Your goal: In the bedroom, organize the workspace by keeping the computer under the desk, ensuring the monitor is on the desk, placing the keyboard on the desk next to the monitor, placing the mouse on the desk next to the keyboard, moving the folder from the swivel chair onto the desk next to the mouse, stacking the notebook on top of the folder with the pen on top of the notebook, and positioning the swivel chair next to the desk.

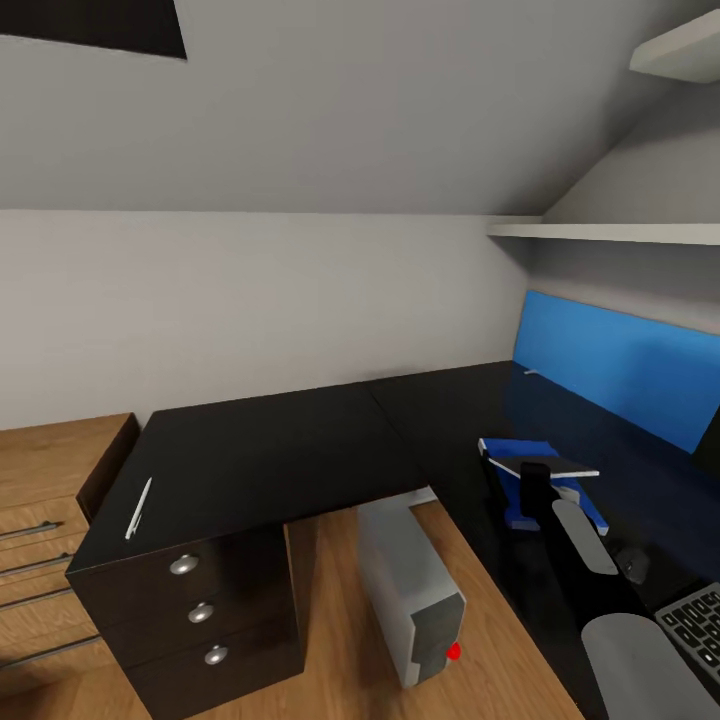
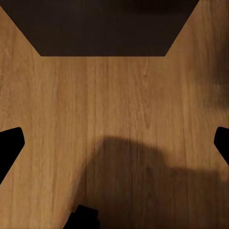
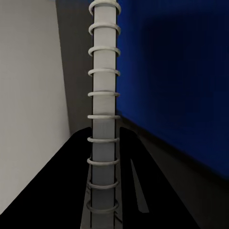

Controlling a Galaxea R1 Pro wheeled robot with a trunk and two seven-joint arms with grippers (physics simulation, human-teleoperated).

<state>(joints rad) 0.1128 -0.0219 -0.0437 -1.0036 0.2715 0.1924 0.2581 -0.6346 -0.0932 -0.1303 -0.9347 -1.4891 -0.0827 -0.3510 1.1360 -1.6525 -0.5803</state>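
Observation:
My right gripper (image 1: 537, 482) is shut on the white spiral notebook (image 1: 548, 466), holding it just over the blue folder (image 1: 592, 517) that lies on the black desk (image 1: 440, 420). In the right wrist view the notebook's ring binding (image 3: 102, 119) runs up between the fingers. A white pen (image 1: 138, 508) lies on the drawer unit's top at the left. The grey computer tower (image 1: 412, 592) stands on the floor at the desk's edge. The blue panel (image 1: 620, 365), the mouse (image 1: 635, 562) and the keyboard (image 1: 700, 622) are on the desk. My left gripper (image 2: 114, 143) hangs open over the wooden floor.
A black drawer unit (image 1: 200, 612) with three round knobs joins the desk's left wing. A wooden dresser (image 1: 40, 520) stands further left. White shelves (image 1: 610, 232) hang on the wall above the blue panel. The ceiling slopes down towards the wall.

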